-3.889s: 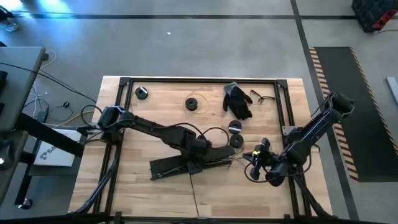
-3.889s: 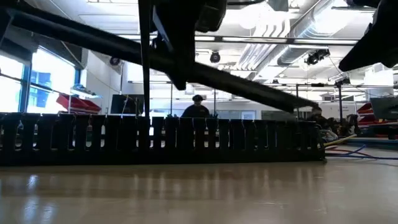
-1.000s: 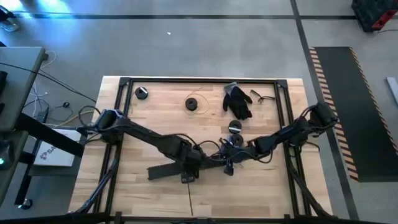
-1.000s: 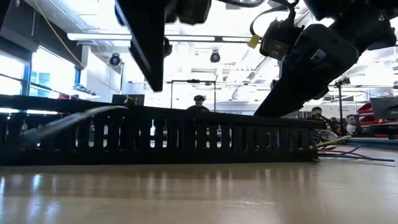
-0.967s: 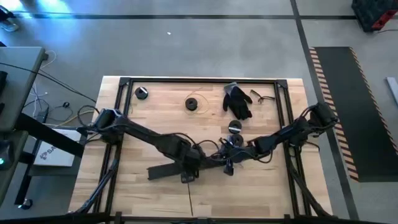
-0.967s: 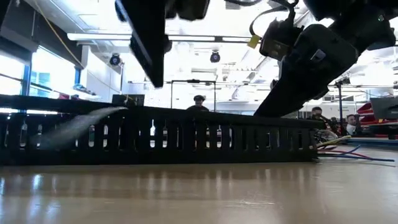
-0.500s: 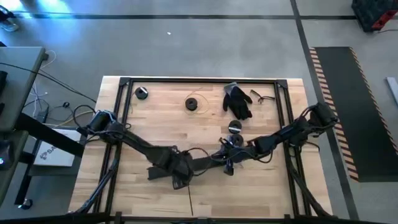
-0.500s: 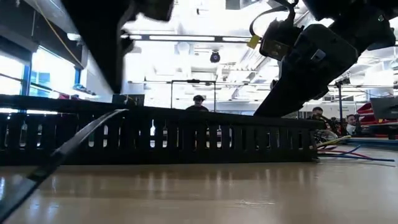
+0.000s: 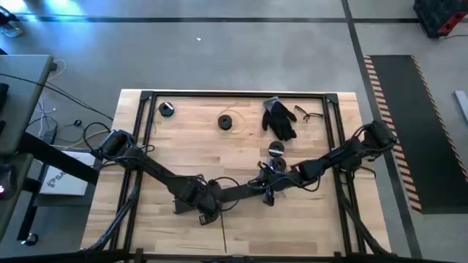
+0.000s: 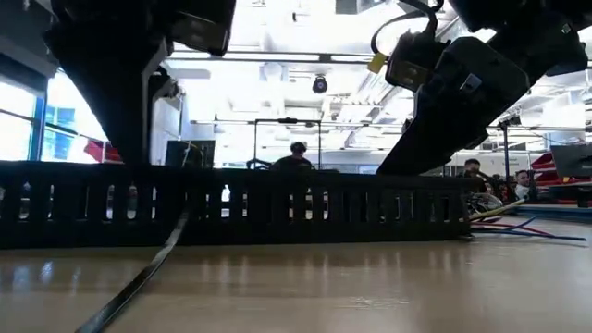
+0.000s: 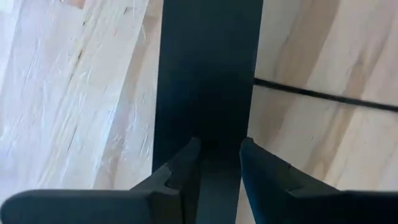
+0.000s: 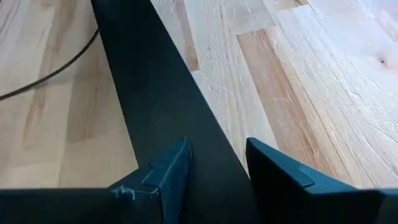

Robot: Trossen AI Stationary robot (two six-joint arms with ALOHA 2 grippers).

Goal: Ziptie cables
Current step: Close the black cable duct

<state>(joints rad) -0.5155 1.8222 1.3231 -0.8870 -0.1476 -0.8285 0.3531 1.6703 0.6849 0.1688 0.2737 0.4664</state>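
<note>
Left gripper (image 11: 219, 146) sits over the 9 o'clock end of the long black slotted plastic duct (image 9: 235, 193), grip unclear. Right gripper (image 12: 217, 146) sits at its 3 o'clock end, grip also unclear. Thin yellow, red and blue cables (image 10: 507, 225) lie just past that end, mostly hidden by the duct.

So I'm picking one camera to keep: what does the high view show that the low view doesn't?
Only the high view shows the black glove and the spools. Only the low view shows the duct's slotted side wall and people in the room behind. Both show the black duct.
</note>
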